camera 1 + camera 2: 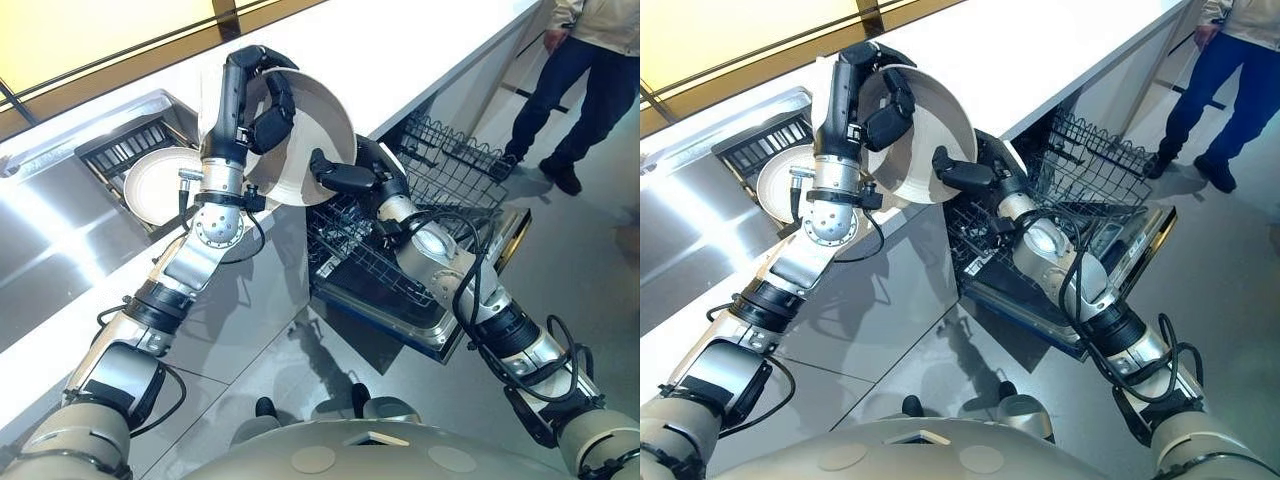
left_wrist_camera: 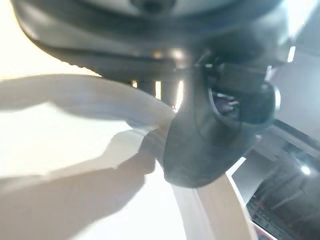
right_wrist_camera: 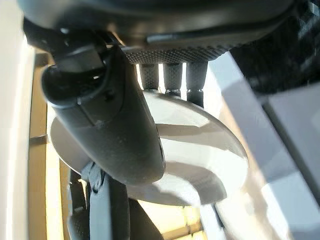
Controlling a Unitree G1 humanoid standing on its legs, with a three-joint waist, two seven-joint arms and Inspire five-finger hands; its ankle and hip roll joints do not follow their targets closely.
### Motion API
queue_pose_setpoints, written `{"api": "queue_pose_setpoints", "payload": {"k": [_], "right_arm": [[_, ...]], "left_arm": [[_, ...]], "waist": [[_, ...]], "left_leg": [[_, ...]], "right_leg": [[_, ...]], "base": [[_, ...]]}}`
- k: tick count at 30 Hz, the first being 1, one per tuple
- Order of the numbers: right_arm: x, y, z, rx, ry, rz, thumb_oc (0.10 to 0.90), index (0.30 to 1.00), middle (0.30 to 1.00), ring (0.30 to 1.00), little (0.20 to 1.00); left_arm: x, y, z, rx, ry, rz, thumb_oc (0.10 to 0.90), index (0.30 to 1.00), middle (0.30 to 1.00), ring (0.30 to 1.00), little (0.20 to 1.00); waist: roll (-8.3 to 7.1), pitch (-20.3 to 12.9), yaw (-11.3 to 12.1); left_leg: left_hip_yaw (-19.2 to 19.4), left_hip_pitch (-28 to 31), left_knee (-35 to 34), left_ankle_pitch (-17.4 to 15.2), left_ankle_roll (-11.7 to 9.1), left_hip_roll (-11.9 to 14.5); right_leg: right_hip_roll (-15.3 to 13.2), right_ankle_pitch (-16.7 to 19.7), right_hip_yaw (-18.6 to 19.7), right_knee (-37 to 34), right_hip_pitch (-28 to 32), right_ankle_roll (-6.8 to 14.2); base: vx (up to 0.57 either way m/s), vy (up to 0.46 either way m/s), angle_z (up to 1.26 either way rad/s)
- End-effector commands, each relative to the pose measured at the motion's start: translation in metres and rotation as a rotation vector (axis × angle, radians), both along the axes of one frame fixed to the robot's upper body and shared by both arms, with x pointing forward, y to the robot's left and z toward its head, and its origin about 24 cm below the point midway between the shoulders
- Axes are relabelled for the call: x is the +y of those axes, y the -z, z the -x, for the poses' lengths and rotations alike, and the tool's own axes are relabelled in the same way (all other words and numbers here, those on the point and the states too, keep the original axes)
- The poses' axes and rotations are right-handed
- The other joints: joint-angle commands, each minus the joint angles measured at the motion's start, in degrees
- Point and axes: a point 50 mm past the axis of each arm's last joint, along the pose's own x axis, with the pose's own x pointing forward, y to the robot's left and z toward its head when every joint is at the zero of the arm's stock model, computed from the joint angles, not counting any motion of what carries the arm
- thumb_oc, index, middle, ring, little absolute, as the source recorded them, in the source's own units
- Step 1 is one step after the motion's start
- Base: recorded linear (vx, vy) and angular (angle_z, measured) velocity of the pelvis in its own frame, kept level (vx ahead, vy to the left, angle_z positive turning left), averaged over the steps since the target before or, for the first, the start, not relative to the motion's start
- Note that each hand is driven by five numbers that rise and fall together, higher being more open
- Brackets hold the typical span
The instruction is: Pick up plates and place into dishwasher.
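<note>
Left arm raised upright, left robot hand (image 1: 265, 118) curled over the plate (image 1: 325, 110) rim; right arm reaching up, right robot hand (image 1: 350, 178) pinching the plate's lower edge.

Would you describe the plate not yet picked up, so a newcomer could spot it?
Follow the white counter to the steel sink on the left. The plate lies in it by a dark rack; the other plate is aloft in the left hand and right hand.
</note>
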Motion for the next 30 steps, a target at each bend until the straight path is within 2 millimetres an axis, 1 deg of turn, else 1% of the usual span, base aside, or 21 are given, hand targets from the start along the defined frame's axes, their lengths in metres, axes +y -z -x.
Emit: {"api": "queue_pose_setpoints", "payload": {"k": [1,2,4,5,6,7,9,11,12,13,14,18,21,22,24,26,28,29,30], "right_arm": [[-0.012,-0.121,-0.007,-0.566,0.121,-0.241,0.100,0.300,0.300,0.300,0.200],[-0.020,-0.125,-0.009,-0.607,0.170,-0.192,0.100,0.300,0.300,0.300,0.200],[-0.034,-0.131,-0.012,-0.665,0.255,-0.107,0.100,0.300,0.300,0.300,0.200],[-0.038,-0.133,-0.013,-0.678,0.272,-0.087,0.100,0.300,0.300,0.300,0.200],[-0.051,-0.136,-0.013,-0.709,0.336,-0.032,0.100,0.300,0.300,0.300,0.200],[-0.054,-0.136,-0.014,-0.719,0.354,-0.015,0.100,0.300,0.300,0.300,0.200],[-0.077,-0.139,-0.013,-0.748,0.450,0.059,0.100,0.300,0.300,0.300,0.200],[-0.091,-0.139,-0.013,-0.752,0.501,0.096,0.100,0.300,0.300,0.300,0.200],[-0.101,-0.137,-0.014,-0.749,0.540,0.123,0.100,0.300,0.300,0.300,0.200],[-0.107,-0.136,-0.014,-0.746,0.566,0.141,0.100,0.300,0.300,0.300,0.200],[-0.121,-0.135,-0.014,-0.741,0.627,0.191,0.100,0.300,0.300,0.300,0.200],[-0.169,-0.127,-0.012,-0.708,0.851,0.373,0.100,0.300,0.300,0.300,0.200],[-0.210,-0.119,-0.003,-0.636,1.020,0.496,0.100,0.300,0.300,0.300,0.200],[-0.227,-0.114,0.000,-0.594,1.074,0.554,0.100,0.300,0.300,0.300,0.200],[-0.255,-0.102,0.007,-0.490,1.147,0.632,0.100,0.300,0.300,0.300,0.200],[-0.278,-0.085,0.015,-0.376,1.184,0.719,0.100,0.300,0.300,0.300,0.200],[-0.289,-0.073,0.020,-0.294,1.184,0.782,0.100,0.300,0.300,0.300,0.200],[-0.291,-0.071,0.021,-0.282,1.181,0.795,0.100,0.300,0.300,0.300,0.200],[-0.294,-0.066,0.023,-0.247,1.173,0.829,0.100,0.300,0.300,0.300,0.200]], "left_arm": [[-0.030,0.014,0.009,0.107,0.233,0.182,0.800,0.900,0.900,0.900,0.900],[-0.024,0.012,0.008,0.108,0.219,0.212,0.800,0.900,0.900,0.900,0.900],[-0.011,0.001,0.005,0.109,0.184,0.258,0.800,0.900,0.900,0.900,0.900],[-0.008,-0.002,0.004,0.106,0.174,0.261,0.800,0.900,0.900,0.900,0.900],[0.003,-0.012,0.003,0.094,0.140,0.266,0.800,0.900,0.900,0.900,0.900],[0.006,-0.015,0.003,0.087,0.128,0.261,0.800,0.900,0.900,0.900,0.900],[0.026,-0.032,0.003,0.034,0.067,0.220,0.800,0.900,0.900,0.900,0.900],[0.038,-0.042,0.002,0.011,0.033,0.210,0.800,0.900,0.900,0.900,0.900],[0.048,-0.050,0.001,-0.003,0.004,0.196,0.800,0.900,0.900,0.900,0.900],[0.053,-0.053,0.000,-0.011,-0.013,0.183,0.800,0.900,0.900,0.900,0.900],[0.064,-0.060,-0.001,-0.022,-0.049,0.165,0.800,0.900,0.900,0.900,0.900],[0.091,-0.069,-0.001,-0.035,-0.134,0.142,0.800,0.900,0.900,0.900,0.900],[0.112,-0.070,0.001,-0.032,-0.209,0.118,0.800,0.900,0.900,0.900,0.900],[0.120,-0.070,0.002,-0.029,-0.238,0.109,0.800,0.900,0.900,0.900,0.900],[0.132,-0.072,0.003,-0.028,-0.291,0.092,0.800,0.900,0.900,0.900,0.900],[0.145,-0.075,0.004,-0.029,-0.339,0.084,0.800,0.900,0.900,0.900,0.900],[0.153,-0.079,0.005,-0.036,-0.379,0.073,0.800,0.900,0.900,0.900,0.900],[0.155,-0.079,0.005,-0.035,-0.386,0.074,0.800,0.900,0.900,0.900,0.900],[0.161,-0.082,0.006,-0.039,-0.406,0.071,0.800,0.900,0.900,0.900,0.900]], "waist": [[0.34,-3.4,1.4],[0.37,-3.5,1.5],[0.36,-3.6,1.6],[0.38,-3.6,1.6],[0.44,-3.7,1.8],[0.45,-3.7,1.8],[0.59,-3.7,2.0],[0.70,-3.7,2.0],[0.84,-3.7,2.0],[0.90,-3.7,2.0],[1.11,-3.7,2.0],[1.61,-3.8,2.3],[1.83,-3.7,2.6],[1.91,-3.6,2.7],[2.05,-3.5,2.9],[2.22,-3.2,3.1],[2.46,-2.7,3.2],[2.50,-2.6,3.2],[2.77,-1.8,3.3]], "left_leg": [[-0.7,1.1,2.2,-7.5,3.8,-4.3],[-0.8,1.1,2.4,-7.6,3.7,-4.2],[-1.2,0.9,2.8,-7.7,3.6,-4.2],[-1.3,0.8,3.0,-7.8,3.6,-4.2],[-1.8,0.7,3.2,-7.8,3.7,-4.2],[-1.9,0.7,3.3,-7.9,3.7,-4.2],[-2.4,0.7,3.3,-7.9,3.6,-4.1],[-2.8,0.6,3.3,-7.9,3.6,-4.1],[-3.0,0.6,3.3,-7.8,3.5,-4.2],[-3.1,0.6,3.3,-7.8,3.5,-4.2],[-3.3,0.6,3.3,-7.7,3.4,-4.2],[-4.0,0.7,2.9,-7.6,3.2,-4.2],[-4.3,0.7,2.8,-7.6,3.0,-4.2],[-4.4,0.7,2.7,-7.5,2.9,-4.1],[-4.5,0.7,2.5,-7.3,2.7,-4.0],[-4.8,0.5,2.5,-7.0,2.5,-3.9],[-5.3,0.1,2.8,-6.6,2.3,-3.6],[-5.4,0.0,2.9,-6.6,2.2,-3.6],[-5.9,-0.5,3.6,-6.5,2.0,-3.4]], "right_leg": [[3.7,-4.0,-4.2,4.2,-1.4,-0.1],[3.7,-4.1,-4.2,4.4,-1.4,-0.2],[3.7,-4.4,-4.3,4.6,-1.4,-0.3],[3.7,-4.5,-4.3,4.7,-1.4,-0.3],[3.7,-4.6,-4.5,4.8,-1.3,-0.4],[3.7,-4.7,-4.6,4.9,-1.3,-0.4],[3.7,-5.0,-4.9,5.0,-1.2,-0.5],[3.7,-5.2,-5.1,5.1,-1.1,-0.6],[3.8,-5.4,-5.2,5.2,-1.0,-0.7],[3.8,-5.5,-5.2,5.2,-0.9,-0.8],[3.8,-5.7,-5.4,5.3,-0.8,-0.9],[3.9,-6.2,-5.8,5.4,-0.4,-1.0],[3.7,-6.6,-6.3,5.7,-0.2,-1.1],[3.6,-6.7,-6.6,5.8,-0.1,-1.1],[3.5,-7.0,-7.2,6.1,-0.1,-1.0],[3.4,-7.5,-7.8,6.8,-0.2,-1.2],[3.4,-8.2,-8.2,8.1,-0.5,-1.5],[3.3,-8.4,-8.3,8.3,-0.6,-1.5],[3.2,-9.0,-8.5,9.6,-0.9,-1.8]], "base": [[0.00,0.000,0.00],[0.00,0.000,0.00],[0.00,0.000,0.00],[0.00,0.000,0.00],[0.00,0.000,0.00],[0.00,0.000,0.00],[0.01,-0.018,0.03],[0.00,0.000,0.00],[0.00,0.000,0.00],[0.00,0.000,0.00],[0.02,-0.005,0.03],[0.03,0.002,0.11],[0.04,-0.006,0.18],[0.05,-0.025,0.15],[0.06,-0.035,0.13],[0.09,-0.046,0.18],[0.08,-0.044,0.17],[0.06,-0.045,0.10],[0.05,-0.045,0.16]]}}
